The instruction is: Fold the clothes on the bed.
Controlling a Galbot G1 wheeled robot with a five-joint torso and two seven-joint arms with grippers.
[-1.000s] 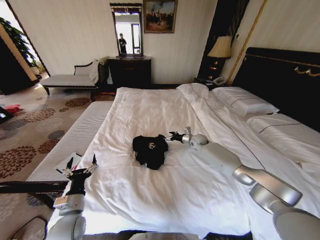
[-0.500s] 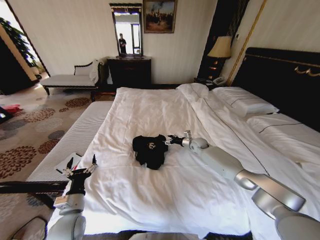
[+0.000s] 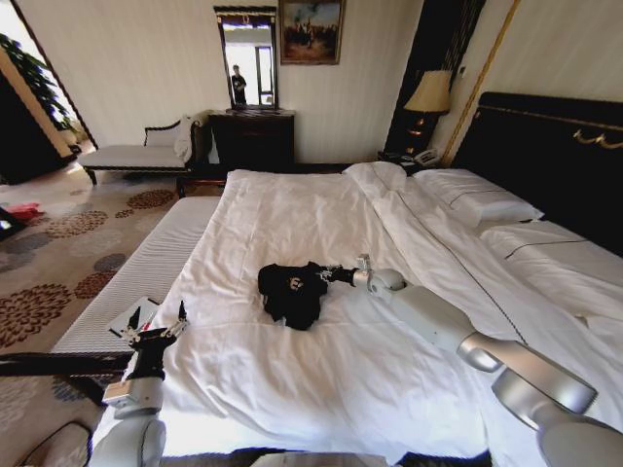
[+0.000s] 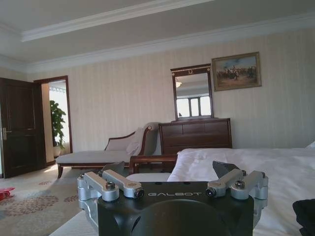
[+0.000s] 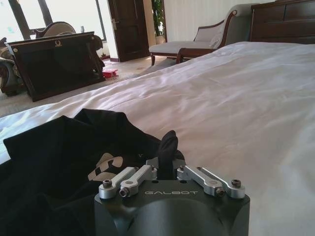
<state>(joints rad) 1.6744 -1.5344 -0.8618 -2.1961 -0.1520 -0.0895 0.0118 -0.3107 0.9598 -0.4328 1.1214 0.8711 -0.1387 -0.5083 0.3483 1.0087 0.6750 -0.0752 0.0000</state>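
The clothes, a crumpled black T-shirt (image 3: 292, 290) with a small white mark, lie near the middle of the bed (image 3: 292, 209), on its white duvet. My right gripper (image 3: 329, 273) reaches across the duvet to the shirt's right edge. In the right wrist view its fingertips (image 5: 168, 145) stand pressed together on black fabric, and the rest of the shirt (image 5: 59, 157) spreads beside them. My left gripper (image 3: 156, 325) hovers open at the bed's near left corner, well away from the shirt. In the left wrist view its fingers (image 4: 118, 169) are spread wide with nothing between them.
White pillows (image 3: 477, 199) and a dark headboard (image 3: 555, 146) lie to the right. A striped bench (image 3: 146, 268) runs along the bed's left side with a flat white item (image 3: 131, 313) on it. A chaise (image 3: 136, 154), dresser (image 3: 253, 136) and lamp (image 3: 428, 92) stand by the far wall.
My right gripper has edged across onto the shirt's edge, and its fingers have gone from forked to closed. The left arm has barely moved.
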